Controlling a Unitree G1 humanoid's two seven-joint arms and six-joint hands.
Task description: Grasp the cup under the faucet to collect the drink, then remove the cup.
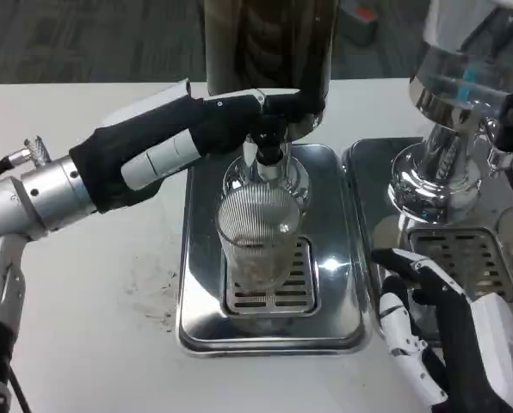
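Left arm reaching across, right hand waiting low.
The left hand [231,116] stretches rightward from its silver forearm, fingers [278,105] extended up at the far end. The right hand [437,335] sits low at the right, white back toward the camera, fingers [398,331] spread apart and holding nothing.

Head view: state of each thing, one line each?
Ribbed clear glass cup: upright on the drip grate, under the faucet, unheld.
Dark dispenser faucet: left hand on it.
Left hand: touches the faucet.
Right hand: open, fingers apart, beside the steel drip tray.
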